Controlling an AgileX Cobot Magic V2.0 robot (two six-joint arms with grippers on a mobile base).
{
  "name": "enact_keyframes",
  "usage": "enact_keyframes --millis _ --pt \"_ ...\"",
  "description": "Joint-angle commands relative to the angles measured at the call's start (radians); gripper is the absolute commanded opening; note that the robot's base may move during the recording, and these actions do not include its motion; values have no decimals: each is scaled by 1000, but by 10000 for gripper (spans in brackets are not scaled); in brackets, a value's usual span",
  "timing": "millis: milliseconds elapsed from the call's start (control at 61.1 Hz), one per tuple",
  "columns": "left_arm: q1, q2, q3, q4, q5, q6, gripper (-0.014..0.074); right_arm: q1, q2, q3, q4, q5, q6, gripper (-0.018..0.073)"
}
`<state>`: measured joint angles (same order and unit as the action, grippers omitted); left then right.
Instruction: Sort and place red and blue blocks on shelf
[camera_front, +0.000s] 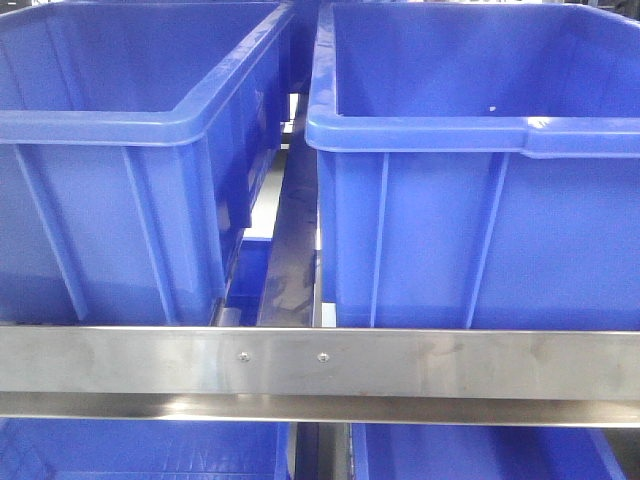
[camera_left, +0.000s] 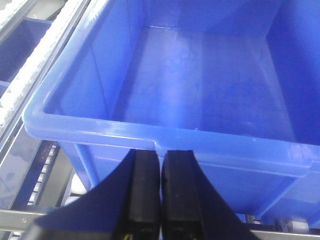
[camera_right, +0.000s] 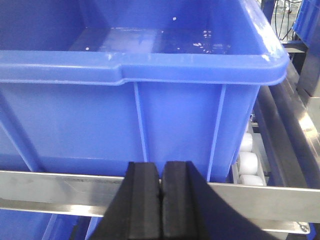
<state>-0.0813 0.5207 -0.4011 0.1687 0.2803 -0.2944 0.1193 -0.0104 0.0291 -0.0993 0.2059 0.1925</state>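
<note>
The shelf (camera_front: 320, 362) stood square in front, its steel rail running across with two screws (camera_front: 283, 357) near the middle. On it sat two blue crates side by side, the left crate (camera_front: 120, 180) and the right crate (camera_front: 480, 200), a narrow gap between them. More blue showed under the rail.

The left gripper (camera_left: 160, 192) hung just before the near rim of a crate (camera_left: 165, 132), its black fingers pressed together with nothing between them. White rollers (camera_left: 30, 75) ran along the track to one side.

The right gripper (camera_right: 161, 200) was likewise closed and empty, low before the rail (camera_right: 260, 192), facing a crate wall (camera_right: 150, 125). White rollers (camera_right: 248, 162) showed beside that crate.

No red or blue block could be seen anywhere.
</note>
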Motion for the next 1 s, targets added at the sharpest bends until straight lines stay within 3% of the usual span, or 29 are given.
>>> enact_keyframes --millis 0,983 --pt "1 1 -28 4 -71 -5 122 -1 -20 -19 -17 -85 -12 55" --pt "1 1 -28 4 -71 -5 122 -1 -20 -19 -17 -85 -12 55"
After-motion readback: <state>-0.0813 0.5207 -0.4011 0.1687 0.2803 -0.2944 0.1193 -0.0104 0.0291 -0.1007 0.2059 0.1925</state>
